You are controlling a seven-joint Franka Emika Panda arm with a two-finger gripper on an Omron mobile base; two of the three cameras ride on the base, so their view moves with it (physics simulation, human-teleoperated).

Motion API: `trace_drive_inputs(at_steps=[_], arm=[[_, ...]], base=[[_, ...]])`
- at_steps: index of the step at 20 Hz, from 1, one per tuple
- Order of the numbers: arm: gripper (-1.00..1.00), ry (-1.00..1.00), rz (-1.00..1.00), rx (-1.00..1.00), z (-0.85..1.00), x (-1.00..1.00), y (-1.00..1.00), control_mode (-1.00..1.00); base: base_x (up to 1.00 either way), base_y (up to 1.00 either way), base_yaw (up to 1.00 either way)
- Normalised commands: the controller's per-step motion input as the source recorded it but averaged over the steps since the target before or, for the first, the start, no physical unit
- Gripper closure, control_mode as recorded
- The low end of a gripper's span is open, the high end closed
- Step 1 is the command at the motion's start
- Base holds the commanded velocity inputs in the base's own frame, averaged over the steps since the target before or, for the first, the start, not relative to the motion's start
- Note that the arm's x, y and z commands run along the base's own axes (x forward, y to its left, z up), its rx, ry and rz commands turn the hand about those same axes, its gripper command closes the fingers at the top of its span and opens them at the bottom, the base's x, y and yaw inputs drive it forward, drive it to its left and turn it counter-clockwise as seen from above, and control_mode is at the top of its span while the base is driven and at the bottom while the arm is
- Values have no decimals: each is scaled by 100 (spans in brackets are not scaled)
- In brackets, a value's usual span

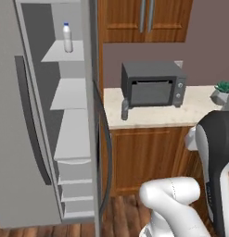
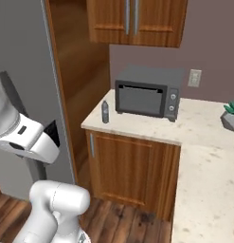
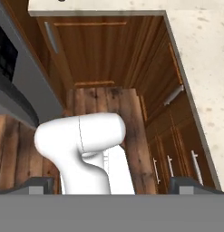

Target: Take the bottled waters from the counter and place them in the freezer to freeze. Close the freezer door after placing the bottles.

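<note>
The freezer (image 1: 72, 139) stands open, its pale shelves showing. A whitish bottled water (image 1: 67, 38) with a blue cap stands upright on an upper shelf. The freezer door (image 1: 21, 152) is swung wide to the right, its long dark handle facing me. The darker bottled water (image 1: 125, 110) (image 2: 105, 112) stands upright on the counter (image 1: 153, 116) (image 2: 137, 128), near its left end and in front of the microwave's left corner. My gripper (image 3: 113, 185) is open and holds nothing. It points down at the wooden floor and my own base, well away from both bottles.
A dark grey microwave (image 1: 153, 84) (image 2: 144, 97) sits on the counter behind the dark bottle. A potted plant (image 1: 222, 91) (image 2: 231, 115) is at the far right. Brown cabinets (image 2: 132, 171) stand under the counter, wall cupboards (image 1: 143, 21) above. The counter turns a corner toward me on the right (image 2: 203, 190).
</note>
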Motion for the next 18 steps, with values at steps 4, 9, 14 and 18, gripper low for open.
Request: trace_drive_inputs(at_steps=[4, 9, 14, 18], arm=[[-100, 0, 0, 0, 0, 0, 0, 100], [-100, 0, 0, 0, 0, 0, 0, 100], [-100, 0, 0, 0, 0, 0, 0, 100], [-100, 0, 0, 0, 0, 0, 0, 100]], base=[[58, -49, 23], [45, -40, 13], [34, -28, 5], [53, -25, 12]])
